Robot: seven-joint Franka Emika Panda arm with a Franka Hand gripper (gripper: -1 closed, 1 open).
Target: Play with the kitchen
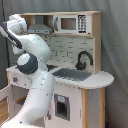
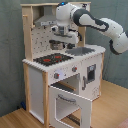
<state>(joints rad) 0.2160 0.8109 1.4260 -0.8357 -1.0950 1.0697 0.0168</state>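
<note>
The kitchen (image 1: 75,55) is a tall white and light-wood toy unit, seen in both exterior views. It has a microwave (image 1: 67,23) and a hood (image 1: 42,30) up top, a black faucet (image 1: 83,60) and a grey sink (image 1: 72,75). In the second exterior view the oven door (image 2: 70,102) hangs open below the black-red stovetop (image 2: 51,59). My gripper (image 2: 62,44) hovers in front of the hood (image 2: 47,21), well above the stovetop. In the first exterior view my own arm hides the gripper.
My white arm (image 1: 32,85) fills the first exterior view's left foreground, covering the kitchen's left half. In the second exterior view the arm (image 2: 107,27) reaches in from the right, above the sink (image 2: 82,50). A wooden floor (image 2: 107,112) lies around the unit, with a grey curtain behind it.
</note>
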